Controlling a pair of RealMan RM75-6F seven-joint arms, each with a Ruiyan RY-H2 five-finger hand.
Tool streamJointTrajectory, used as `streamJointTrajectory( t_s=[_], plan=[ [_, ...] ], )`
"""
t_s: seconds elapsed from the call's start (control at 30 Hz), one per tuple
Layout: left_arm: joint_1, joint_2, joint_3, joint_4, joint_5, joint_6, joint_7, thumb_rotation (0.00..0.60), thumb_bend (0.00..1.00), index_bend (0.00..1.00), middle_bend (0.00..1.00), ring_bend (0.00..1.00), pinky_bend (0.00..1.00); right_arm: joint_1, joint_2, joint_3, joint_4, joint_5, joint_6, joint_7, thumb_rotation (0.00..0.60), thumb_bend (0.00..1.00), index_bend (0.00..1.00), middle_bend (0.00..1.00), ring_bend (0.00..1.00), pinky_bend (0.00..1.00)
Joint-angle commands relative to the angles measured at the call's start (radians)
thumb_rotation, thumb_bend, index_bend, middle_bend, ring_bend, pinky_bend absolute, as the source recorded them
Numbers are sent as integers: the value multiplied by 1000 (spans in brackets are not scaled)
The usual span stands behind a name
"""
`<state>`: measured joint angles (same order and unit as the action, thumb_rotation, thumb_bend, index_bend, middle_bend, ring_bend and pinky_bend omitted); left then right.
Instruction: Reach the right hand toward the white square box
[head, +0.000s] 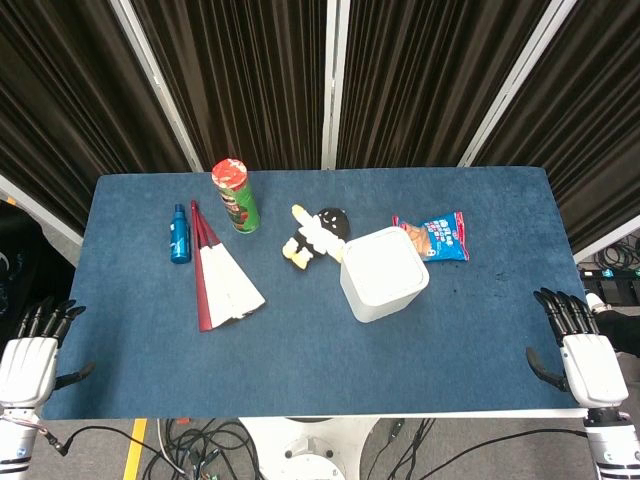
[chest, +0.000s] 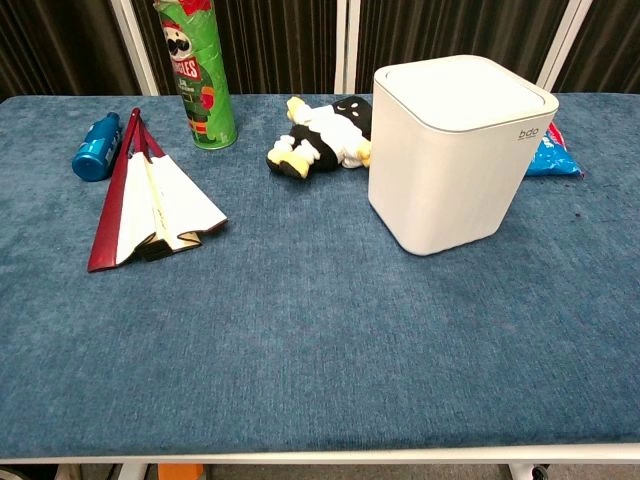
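The white square box (head: 383, 273) (chest: 455, 150) stands upright on the blue table, right of centre. My right hand (head: 580, 350) hangs at the table's front right corner, fingers spread and holding nothing, well to the right of the box and nearer than it. At the front left corner my left hand (head: 32, 355) is likewise open and empty. Neither hand shows in the chest view.
A green chip can (head: 235, 196) (chest: 196, 75), a blue bottle (head: 180, 234) (chest: 97, 148) and a folded red-and-white fan (head: 222, 273) (chest: 148, 203) lie at left. A black-and-white plush toy (head: 316, 236) (chest: 320, 135) and a blue snack bag (head: 433, 237) (chest: 551, 155) sit beside the box.
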<state>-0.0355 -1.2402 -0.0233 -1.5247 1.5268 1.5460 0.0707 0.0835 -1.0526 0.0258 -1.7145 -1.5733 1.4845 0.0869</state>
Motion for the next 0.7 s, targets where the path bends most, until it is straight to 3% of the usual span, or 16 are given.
streamJointTrajectory(
  t_s=[0.03, 0.4, 0.7],
  plan=[
    [-2, -3, 1, 4, -3, -7, -5, 600, 0, 189, 134, 25, 92, 5, -1, 1, -5, 5, -11, -6, 600, 292, 0, 46, 0, 0],
    [-8, 8, -1, -14, 2, -10, 8, 600, 0, 189, 134, 24, 92, 38, 25, 0, -4, -29, -49, 25, 600, 292, 0, 46, 0, 0],
    [-5, 25, 2, -49, 4, -6, 25, 600, 0, 189, 134, 24, 93, 207, 124, 54, -79, -101, -208, 68, 600, 284, 1, 90, 0, 0]
  ],
)
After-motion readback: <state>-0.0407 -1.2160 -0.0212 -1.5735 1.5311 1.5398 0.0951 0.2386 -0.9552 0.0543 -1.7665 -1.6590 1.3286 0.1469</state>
